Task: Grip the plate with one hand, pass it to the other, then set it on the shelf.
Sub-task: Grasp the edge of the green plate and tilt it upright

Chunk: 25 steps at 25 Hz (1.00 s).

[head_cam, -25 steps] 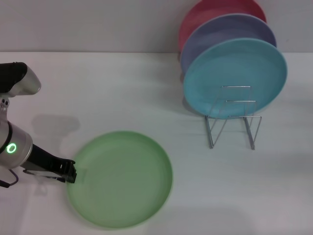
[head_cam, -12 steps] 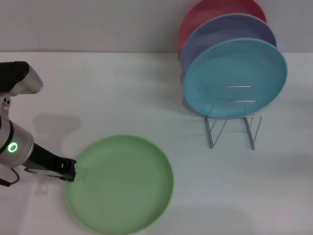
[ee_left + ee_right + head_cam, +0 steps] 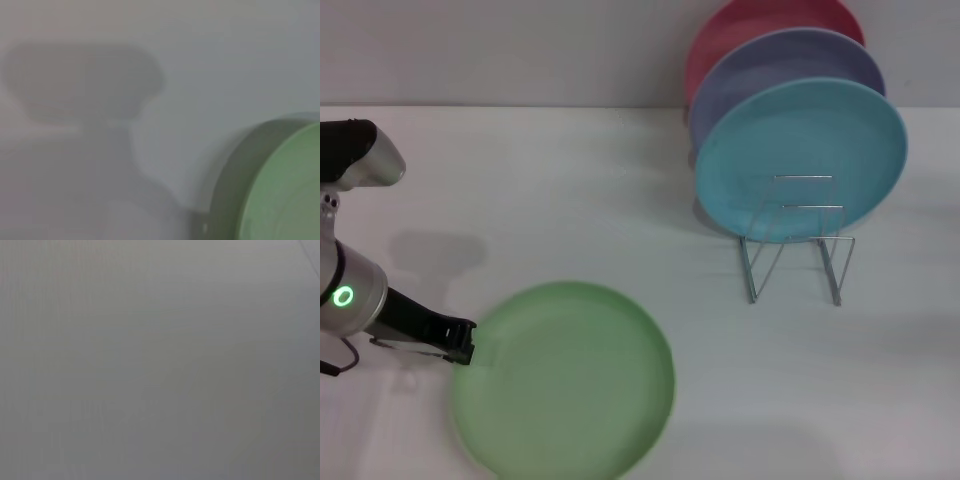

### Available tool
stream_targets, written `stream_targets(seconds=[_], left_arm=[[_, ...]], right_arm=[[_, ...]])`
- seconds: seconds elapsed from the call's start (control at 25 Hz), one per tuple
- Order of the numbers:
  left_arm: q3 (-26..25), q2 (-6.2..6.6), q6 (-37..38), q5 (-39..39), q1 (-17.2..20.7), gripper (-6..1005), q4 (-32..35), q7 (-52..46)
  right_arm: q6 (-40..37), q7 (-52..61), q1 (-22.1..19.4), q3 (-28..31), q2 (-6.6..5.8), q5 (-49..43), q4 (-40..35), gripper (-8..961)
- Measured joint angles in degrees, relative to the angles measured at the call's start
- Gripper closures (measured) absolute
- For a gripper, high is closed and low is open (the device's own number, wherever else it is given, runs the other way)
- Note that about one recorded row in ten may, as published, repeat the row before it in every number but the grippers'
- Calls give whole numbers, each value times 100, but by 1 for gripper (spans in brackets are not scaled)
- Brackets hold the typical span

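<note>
The light green plate [image 3: 570,385] is at the front left of the white table, and its near edge runs out of the head view. My left gripper [image 3: 468,348], black on the silver arm with the green ring light, is shut on the plate's left rim. The plate's rim also shows in the left wrist view [image 3: 285,190], with a shadow beneath it on the table. The wire shelf [image 3: 795,250] stands at the right, well apart from the plate. My right gripper is out of view, and its wrist view shows only a plain grey surface.
Three plates stand on edge at the shelf: a light blue plate [image 3: 800,150] in front, a lavender plate [image 3: 790,60] behind it, and a red plate [image 3: 750,20] at the back. The white table [image 3: 570,180] stretches between the green plate and the shelf.
The green plate has shifted toward the near edge and looks larger, with its front edge now cut off. My left gripper has stayed on its left rim and moved slightly with it.
</note>
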Motion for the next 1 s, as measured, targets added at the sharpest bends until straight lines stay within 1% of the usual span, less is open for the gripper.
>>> stream_targets(seconds=[0.16,0.24,0.28,0.32,0.36,0.4,0.44,0.48,0.6,0.64,0.68,0.72,0.76,0.8,0.84,0.88,0.92,0.96,1.0], left_arm=[[-138,0,45,-17,44,976,194,13],[-328,0,229,-22,50,975,296,20],[-328,0,229,-22,50,975,296,20],[-449,-1,436,-31,50,975,307,44],[-449,-1,436,-31,50,975,307,44],[-522,-2,596,-51,50,974,298,65],[-633,-4,919,-149,54,974,238,133],[-633,-4,919,-149,54,974,238,133],[-763,-2,1598,-498,119,974,94,372],[-786,-5,2155,-732,209,973,26,543],[-786,-5,2155,-732,209,973,26,543],[-761,-11,2714,-949,312,973,-56,712],[-761,-11,2714,-949,312,973,-56,712],[-740,-14,3038,-1108,373,973,-113,829],[-672,-17,3727,-1509,502,972,-278,1106],[-672,-17,3727,-1509,502,972,-278,1106],[-551,-21,4353,-1840,621,972,-439,1359],[-551,-21,4353,-1840,621,972,-439,1359],[-416,-22,4820,-2065,705,972,-533,1517]], right_arm=[[0,0,-4,4,6,0,0,251],[1,0,-12,13,15,0,4,252],[1,0,-12,13,15,0,4,252],[1,0,-16,12,23,0,7,252],[1,0,-16,12,23,0,7,252],[4,0,-16,11,26,0,6,252],[22,-1,-16,7,27,0,1,252],[22,-1,-16,7,27,0,1,252],[49,-27,-20,3,31,-12,-8,253],[52,-36,-27,1,34,-36,-12,253],[54,-37,-32,1,34,-40,-15,253],[56,-39,-37,0,35,-44,-17,253],[56,-39,-37,0,35,-44,-17,253],[58,-41,-48,0,38,-46,-18,253],[85,-43,-63,-1,42,-53,-18,253],[85,-43,-63,-1,42,-53,-18,253],[121,-48,-80,-5,46,-59,-18,252],[121,-48,-80,-5,46,-59,-18,252],[139,-50,-86,-7,47,-59,-18,252]])
